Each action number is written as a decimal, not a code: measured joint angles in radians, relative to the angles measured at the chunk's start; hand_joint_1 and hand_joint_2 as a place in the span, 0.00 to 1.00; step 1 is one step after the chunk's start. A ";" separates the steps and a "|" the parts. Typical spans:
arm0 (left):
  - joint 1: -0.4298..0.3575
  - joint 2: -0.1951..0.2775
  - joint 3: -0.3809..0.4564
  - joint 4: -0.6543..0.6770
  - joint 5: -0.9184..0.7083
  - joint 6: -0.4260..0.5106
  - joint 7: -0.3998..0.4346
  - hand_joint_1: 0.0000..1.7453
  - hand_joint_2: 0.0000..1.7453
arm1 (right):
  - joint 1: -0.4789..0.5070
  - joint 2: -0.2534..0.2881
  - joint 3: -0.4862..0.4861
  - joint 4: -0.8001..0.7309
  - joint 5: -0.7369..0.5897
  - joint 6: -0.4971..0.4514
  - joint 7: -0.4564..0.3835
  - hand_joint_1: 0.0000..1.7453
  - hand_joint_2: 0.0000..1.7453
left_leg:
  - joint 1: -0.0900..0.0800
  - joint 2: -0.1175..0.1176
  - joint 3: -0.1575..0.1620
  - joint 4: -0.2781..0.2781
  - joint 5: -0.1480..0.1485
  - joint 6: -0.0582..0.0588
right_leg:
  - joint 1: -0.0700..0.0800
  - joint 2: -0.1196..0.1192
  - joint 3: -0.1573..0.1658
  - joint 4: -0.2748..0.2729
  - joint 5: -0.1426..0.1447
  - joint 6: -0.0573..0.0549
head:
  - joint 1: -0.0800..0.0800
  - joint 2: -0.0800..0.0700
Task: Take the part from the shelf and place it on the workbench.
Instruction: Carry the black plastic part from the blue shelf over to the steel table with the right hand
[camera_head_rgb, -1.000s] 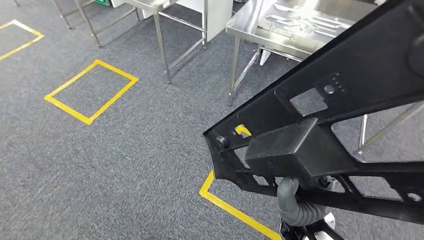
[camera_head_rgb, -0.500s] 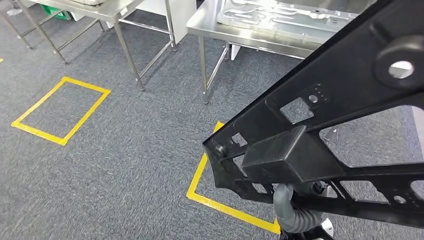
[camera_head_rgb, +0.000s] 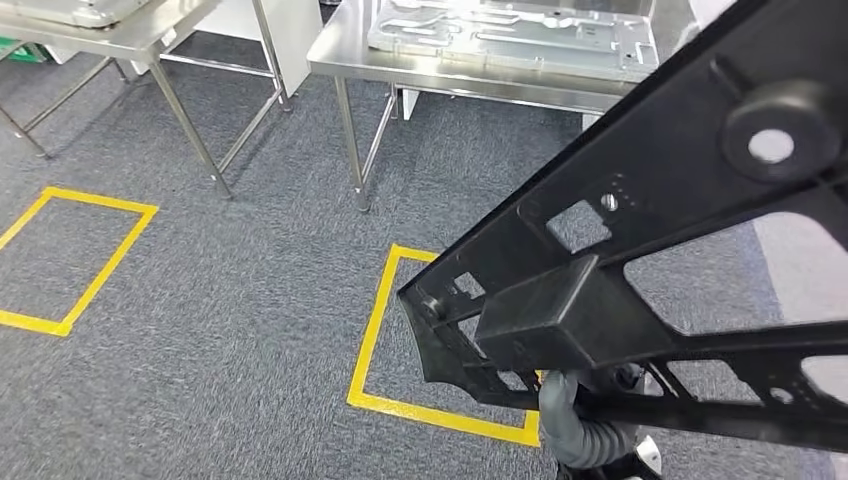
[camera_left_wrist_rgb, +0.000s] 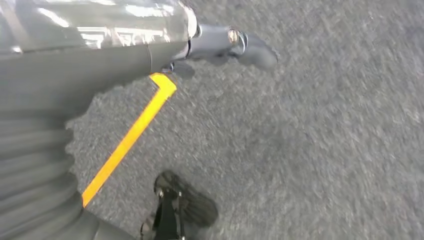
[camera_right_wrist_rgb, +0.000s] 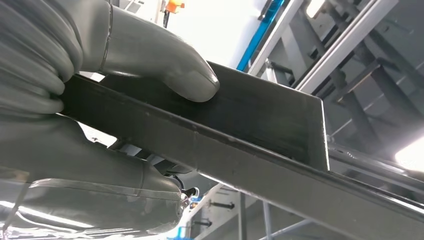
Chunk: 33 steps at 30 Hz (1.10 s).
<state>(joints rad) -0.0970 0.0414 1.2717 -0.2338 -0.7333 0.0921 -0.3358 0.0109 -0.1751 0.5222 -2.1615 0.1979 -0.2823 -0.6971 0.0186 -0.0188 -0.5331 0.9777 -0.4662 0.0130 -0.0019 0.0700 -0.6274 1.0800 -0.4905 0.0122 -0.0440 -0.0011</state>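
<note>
The part (camera_head_rgb: 650, 260), a long black frame with cut-out windows, a round boss and a boxy block on its near face, is being carried in the air, slanting across the right side of the head view above the grey carpet (camera_head_rgb: 220, 300). The right hand (camera_right_wrist_rgb: 90, 100) is gripping it: in the right wrist view the thick grey thumb is pressing on one face of the dark bar (camera_right_wrist_rgb: 240, 135) while the fingers (camera_right_wrist_rgb: 100, 195) are wrapping round the opposite side, pinching the part between them. A grey ribbed cover of that arm is showing just beneath the part in the head view.

The left hand (camera_left_wrist_rgb: 220, 45) is hanging over the carpet, holding nothing; whether its fingers are spread or curled is too blurred to tell.

A yellow tape rectangle (camera_head_rgb: 372, 330) is lying on the carpet under the part's far end. Beyond it, a steel counter (camera_head_rgb: 340, 62) is carrying a flat metal panel (camera_head_rgb: 510, 30).
</note>
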 joint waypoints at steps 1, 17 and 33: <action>0.002 0.000 0.000 0.000 -0.001 -0.002 -0.001 0.00 1.00 | 0.000 0.000 0.001 0.001 0.000 0.000 0.000 1.00 1.00 | -0.002 0.012 0.001 -0.001 0.000 0.002 | -0.001 -0.028 -0.028 0.057 -0.032 0.004 | 0.000 0.000; -0.001 0.002 0.000 0.000 -0.005 -0.025 -0.008 0.00 1.00 | -0.001 0.002 0.004 0.013 0.018 -0.005 0.000 1.00 1.00 | 0.003 0.042 -0.062 0.197 -0.136 -0.053 | -0.012 -0.092 0.038 -0.066 0.034 -0.031 | 0.000 0.000; 0.008 0.008 0.001 0.000 0.001 -0.036 -0.006 0.00 1.00 | -0.008 0.016 0.009 0.036 0.020 0.003 0.000 1.00 1.00 | -0.002 0.027 -0.019 0.017 0.001 0.003 | -0.008 -0.061 -0.054 0.158 -0.096 0.014 | 0.000 0.000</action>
<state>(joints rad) -0.0894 0.0496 1.2731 -0.2335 -0.7321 0.0559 -0.3416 0.0028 -0.1589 0.5308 -2.1254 0.2183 -0.2788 -0.6970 0.0166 0.0085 -0.5524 0.9949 -0.4656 0.0155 -0.0097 0.0095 -0.6815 1.2384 -0.5861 0.0265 -0.0439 -0.0011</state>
